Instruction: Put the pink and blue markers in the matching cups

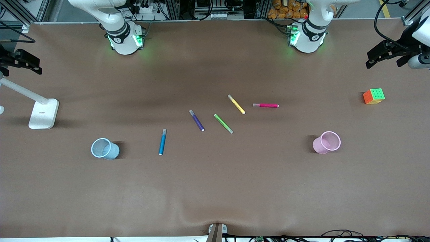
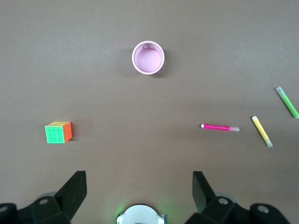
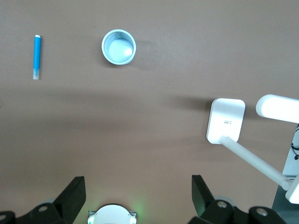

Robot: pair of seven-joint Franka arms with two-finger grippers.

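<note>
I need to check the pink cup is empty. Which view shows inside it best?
The left wrist view: it looks straight down into the pink cup, whose bottom shows bare. The front view shows it slanted, its floor partly hidden. The right wrist view misses it.

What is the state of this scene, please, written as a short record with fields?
pink marker: lying flat, farther from the front camera than its cup
pink cup: upright, toward the left arm's end
blue marker: lying flat beside its cup
blue cup: upright, toward the right arm's end
other pens: purple pen, green pen, yellow pen between the two markers
left gripper: open, holding nothing, waiting high above the table
right gripper: open, holding nothing, waiting likewise
task progress: no marker in a cup yet
</note>
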